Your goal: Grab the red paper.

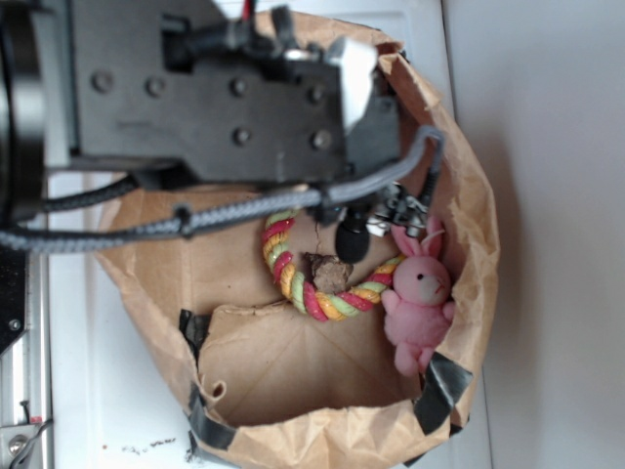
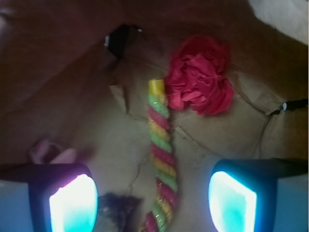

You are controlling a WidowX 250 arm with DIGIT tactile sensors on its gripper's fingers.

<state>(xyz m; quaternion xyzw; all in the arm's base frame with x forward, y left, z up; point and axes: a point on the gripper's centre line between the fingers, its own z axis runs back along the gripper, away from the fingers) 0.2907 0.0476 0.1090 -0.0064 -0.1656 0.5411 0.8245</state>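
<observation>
End effector (image 2: 152,200) hung wide open, holding nothing, inside the paper bag (image 1: 469,283); red paper (image 2: 200,77) lay ahead and right of the fingers, touching the rope's (image 2: 161,159) yellow tip; risk: closing off-centre would catch rope or bag wall instead; bunny (image 1: 420,303) nearby.

Bright exterior view, dim and soft wrist view

Even daylight washes the white worktop (image 1: 547,195) pale; the wrist picture is dark and blurred, its claw (image 2: 153,203) fingertips (image 2: 73,205) glowing with overexposed cyan-white glare, edges out of focus.
</observation>
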